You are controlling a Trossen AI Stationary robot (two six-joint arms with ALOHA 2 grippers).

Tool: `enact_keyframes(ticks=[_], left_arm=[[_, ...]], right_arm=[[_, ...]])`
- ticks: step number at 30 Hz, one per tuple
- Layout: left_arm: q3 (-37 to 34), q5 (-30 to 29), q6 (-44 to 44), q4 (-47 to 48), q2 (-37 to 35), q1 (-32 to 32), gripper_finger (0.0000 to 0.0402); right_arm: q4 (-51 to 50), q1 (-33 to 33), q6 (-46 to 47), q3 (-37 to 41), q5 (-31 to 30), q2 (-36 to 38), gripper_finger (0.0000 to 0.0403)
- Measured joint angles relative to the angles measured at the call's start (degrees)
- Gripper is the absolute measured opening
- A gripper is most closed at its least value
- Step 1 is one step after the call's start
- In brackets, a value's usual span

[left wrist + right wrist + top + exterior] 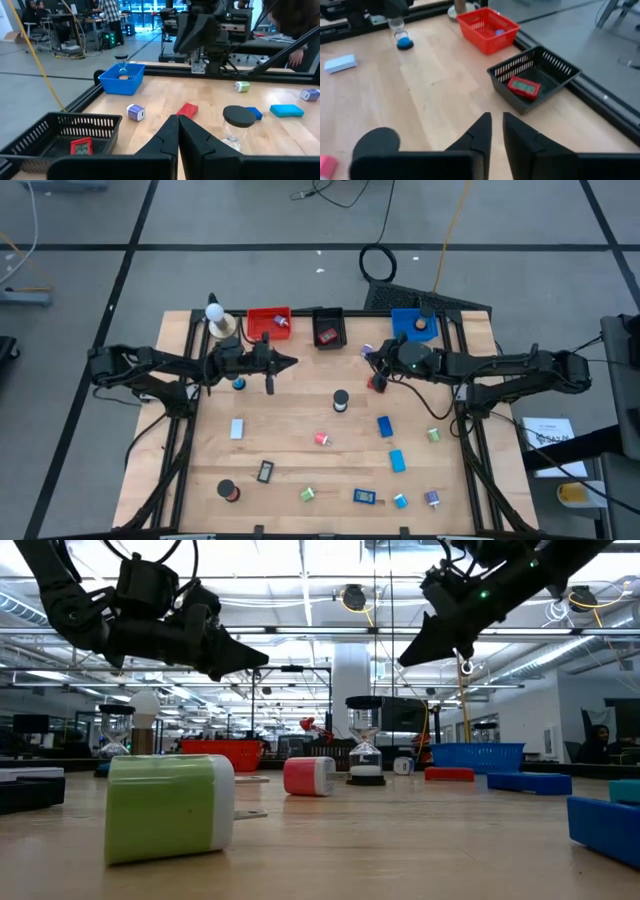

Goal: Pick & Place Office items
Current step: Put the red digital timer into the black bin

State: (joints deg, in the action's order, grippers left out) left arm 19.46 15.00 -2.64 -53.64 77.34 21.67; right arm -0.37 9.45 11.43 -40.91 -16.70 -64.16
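Landmark: black bin at the table's far edge. Nearest the front edge, well away from bin: green charger plug, blue block, black roll, black-framed rectangle. Mid-table: pink piece, black-topped hourglass. L gripper hovers just left of bin & nearer the front, fingers pressed together, empty. R gripper hovers just right of bin, fingers a slit apart, empty; red block below it. Inside bin: red-framed piece.

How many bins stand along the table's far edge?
3: a red bin on the left, a black bin in the middle, a blue bin on the right.
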Motion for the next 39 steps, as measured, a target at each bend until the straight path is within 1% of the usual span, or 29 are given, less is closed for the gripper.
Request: enact_keyframes(ticks=[5, 11, 16, 20, 26, 28, 31, 34, 39], left_arm=[[0.00, -0.01, 0.04, -0.07, 0.00, -0.01, 0.0033], [0.00, -0.01, 0.38, -0.07, 0.00, -0.02, 0.0046], [0.00, -0.04, 0.36, -0.09, 0.00, -0.02, 0.0046], [0.00, -0.04, 0.36, -0.14, 0.00, -0.02, 0.0047], [0.02, -0.04, 0.36, -0.14, 0.00, -0.02, 0.0047], [0.02, -0.06, 0.36, -0.16, 0.00, -0.02, 0.0047], [0.02, -0.06, 0.36, -0.14, 0.00, -0.01, 0.0047], [0.02, -0.06, 0.34, -0.16, 0.00, -0.01, 0.0047], [0.02, -0.06, 0.34, -0.16, 0.00, -0.01, 0.0047]], right_arm=[[-5.15, -2.41, 2.27, -1.81, -0.30, -0.02, 0.0081], [-13.03, -6.17, 4.58, -5.33, -7.17, -0.58, 0.0132], [-17.35, -8.48, 7.05, -7.00, -7.18, -0.92, 0.0183], [-25.07, -9.48, 10.84, -8.51, -7.05, -1.20, 0.0214], [-28.01, -10.33, 12.16, -9.65, -7.05, -1.86, 0.0237], [-27.68, -10.34, 11.66, -9.72, -6.62, -3.54, 0.0241], [-28.72, -10.27, 11.64, -9.59, -3.94, -7.28, 0.0249], [-28.46, -10.27, 10.86, -9.61, -3.37, -9.51, 0.0259], [-28.60, -10.16, 8.39, -9.61, -2.76, -9.48, 0.0274]])
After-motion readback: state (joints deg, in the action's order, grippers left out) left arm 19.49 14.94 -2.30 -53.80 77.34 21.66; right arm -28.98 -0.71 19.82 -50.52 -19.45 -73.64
